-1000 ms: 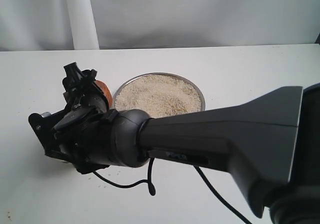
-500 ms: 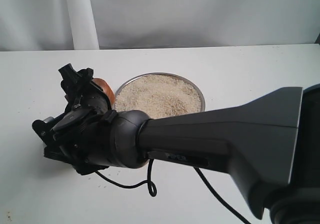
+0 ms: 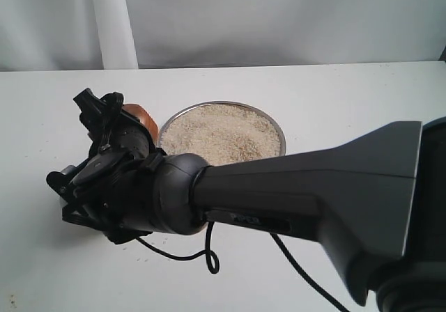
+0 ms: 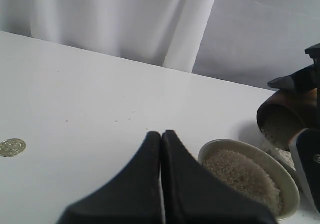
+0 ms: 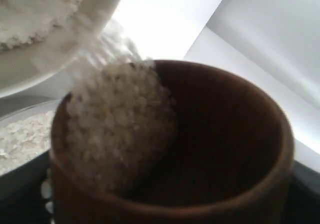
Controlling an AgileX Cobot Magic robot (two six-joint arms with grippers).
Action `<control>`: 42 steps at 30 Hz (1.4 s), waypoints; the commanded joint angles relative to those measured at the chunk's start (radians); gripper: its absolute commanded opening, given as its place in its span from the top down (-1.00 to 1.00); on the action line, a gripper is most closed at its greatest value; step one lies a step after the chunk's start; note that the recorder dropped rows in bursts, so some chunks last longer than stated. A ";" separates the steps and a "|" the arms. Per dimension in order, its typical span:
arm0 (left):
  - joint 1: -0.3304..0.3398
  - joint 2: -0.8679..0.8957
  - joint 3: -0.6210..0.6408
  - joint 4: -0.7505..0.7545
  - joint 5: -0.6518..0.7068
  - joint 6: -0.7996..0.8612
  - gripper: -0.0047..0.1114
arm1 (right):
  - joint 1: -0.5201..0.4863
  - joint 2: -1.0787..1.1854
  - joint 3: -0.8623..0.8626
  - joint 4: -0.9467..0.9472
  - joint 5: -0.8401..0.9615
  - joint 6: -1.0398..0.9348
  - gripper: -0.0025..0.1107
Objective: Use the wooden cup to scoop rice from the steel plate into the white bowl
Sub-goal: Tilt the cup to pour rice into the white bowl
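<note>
The wooden cup (image 3: 139,118) is tilted in my right gripper (image 3: 115,113), which is shut on it just left of the steel plate (image 3: 277,127). The plate holds a bed of rice (image 3: 221,134). In the right wrist view the cup (image 5: 225,134) holds rice (image 5: 120,134) sliding over its lip toward the white bowl (image 5: 50,49). The left wrist view shows the white bowl (image 4: 285,181) filled with rice (image 4: 240,174), with the tilted cup (image 4: 285,116) above its far side. My left gripper (image 4: 161,134) is shut and empty, beside the bowl. In the exterior view my right arm hides the bowl.
My right arm (image 3: 313,186) crosses the foreground from right to left, with a black cable (image 3: 202,253) looping beneath it. A coin (image 4: 12,147) lies on the white table (image 4: 75,84). Loose grains (image 3: 143,258) lie near the arm. White curtains hang behind the table.
My right gripper has tipped the wooden cup further over. The steel plate has not moved.
</note>
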 commanded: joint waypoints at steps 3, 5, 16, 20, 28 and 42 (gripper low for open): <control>-0.005 -0.003 -0.003 -0.002 -0.009 -0.004 0.92 | 0.004 -0.009 -0.008 -0.050 0.008 -0.018 0.86; -0.005 -0.003 -0.003 -0.002 -0.009 -0.004 0.92 | 0.006 -0.009 -0.008 -0.057 0.003 -0.018 0.86; -0.005 -0.003 -0.003 -0.002 -0.009 -0.004 0.92 | 0.017 -0.009 -0.008 -0.094 0.008 -0.110 0.86; -0.005 -0.003 -0.003 -0.002 -0.009 -0.004 0.92 | 0.017 -0.009 -0.008 -0.152 0.008 -0.120 0.86; -0.005 -0.003 -0.003 -0.002 -0.009 -0.004 0.92 | 0.017 -0.009 -0.008 -0.233 -0.011 -0.130 0.86; -0.005 -0.003 -0.003 -0.002 -0.009 -0.004 0.92 | 0.017 -0.009 -0.008 -0.257 -0.014 -0.170 0.86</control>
